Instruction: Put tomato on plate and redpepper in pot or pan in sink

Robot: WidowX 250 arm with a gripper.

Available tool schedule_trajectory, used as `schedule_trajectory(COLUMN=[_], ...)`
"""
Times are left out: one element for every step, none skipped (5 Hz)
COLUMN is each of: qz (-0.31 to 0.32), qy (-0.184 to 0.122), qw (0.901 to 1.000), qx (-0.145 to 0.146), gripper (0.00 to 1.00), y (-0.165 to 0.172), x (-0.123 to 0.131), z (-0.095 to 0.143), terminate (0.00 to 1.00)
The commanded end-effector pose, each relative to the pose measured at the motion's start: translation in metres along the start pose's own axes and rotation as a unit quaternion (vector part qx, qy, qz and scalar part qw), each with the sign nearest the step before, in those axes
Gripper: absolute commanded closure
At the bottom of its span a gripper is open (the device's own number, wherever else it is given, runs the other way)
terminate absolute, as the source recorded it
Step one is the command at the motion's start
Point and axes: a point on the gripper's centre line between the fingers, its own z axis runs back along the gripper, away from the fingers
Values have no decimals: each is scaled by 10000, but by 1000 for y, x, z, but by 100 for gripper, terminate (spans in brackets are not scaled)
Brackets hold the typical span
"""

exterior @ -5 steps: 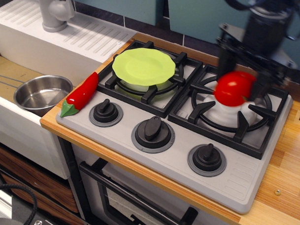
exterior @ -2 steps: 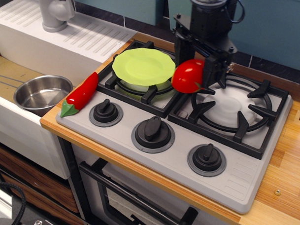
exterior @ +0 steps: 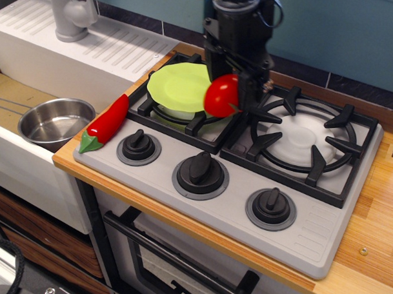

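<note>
Tool (exterior: 229,90) moved left, clamped on tomato (exterior: 221,95), now overlapping plate (exterior: 179,85) right rim.

Teal wall (exterior: 355,30) – grey stove (exterior: 247,181), wooden counter (exterior: 375,211).

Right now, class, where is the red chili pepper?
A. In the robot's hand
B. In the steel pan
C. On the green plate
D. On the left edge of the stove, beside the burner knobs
D: the red chili pepper lies on the stove's left edge, outside the steel pan and off the green plate; the hand holds the tomato.
</note>
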Motion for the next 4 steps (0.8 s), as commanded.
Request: schedule_trajectory(qz=[-451,-635,-758,-812], qy=[-569,-562,-518,-373], qw=[9973,9963,9956,9958], qx=[123,156,186,214], gripper=[100,100,100,100], y=[39,58,74,83], x=[15,20,21,21], z=[11,8,9,15], terminate=[0,0,0,0])
